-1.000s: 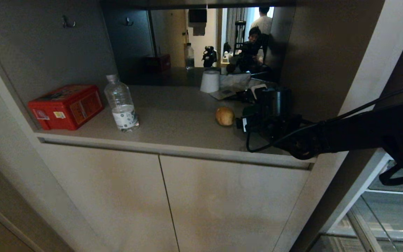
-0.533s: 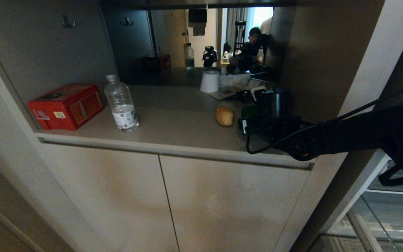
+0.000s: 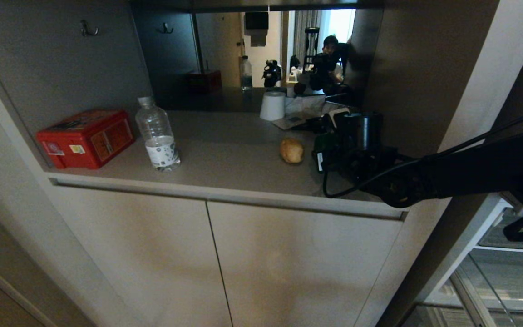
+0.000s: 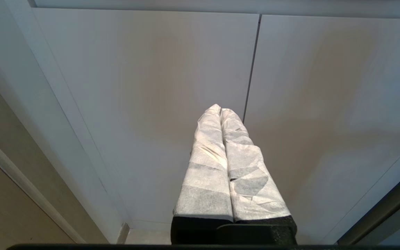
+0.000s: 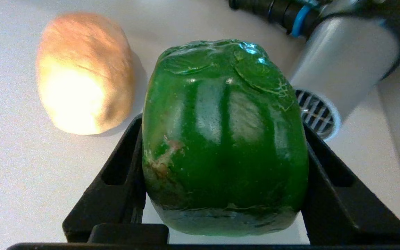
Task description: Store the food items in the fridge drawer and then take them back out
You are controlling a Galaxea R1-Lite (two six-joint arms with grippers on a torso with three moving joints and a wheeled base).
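Note:
My right gripper (image 5: 221,135) is shut on the glossy green bell pepper (image 5: 224,139), one black finger pressed against each side, just above the grey counter (image 3: 225,154). The tan potato (image 5: 83,73) lies on the counter right beside the pepper, untouched. In the head view the potato (image 3: 292,151) sits left of the right gripper (image 3: 323,154), and a sliver of the pepper (image 3: 319,141) shows. Clear plastic of the fridge drawer (image 3: 484,290) shows at the lower right. My left gripper (image 4: 220,110) hangs shut and empty before the cabinet doors.
A red tin box (image 3: 86,138) and a clear water bottle (image 3: 157,134) stand at the counter's left. A white cup (image 3: 273,105) and papers sit at the back by the mirror. A silver cylinder with a vent (image 5: 342,66) lies close behind the pepper.
The right gripper's fingers have closed in onto the pepper, and the arm has shifted slightly right. A person seen standing in the mirror has left view.

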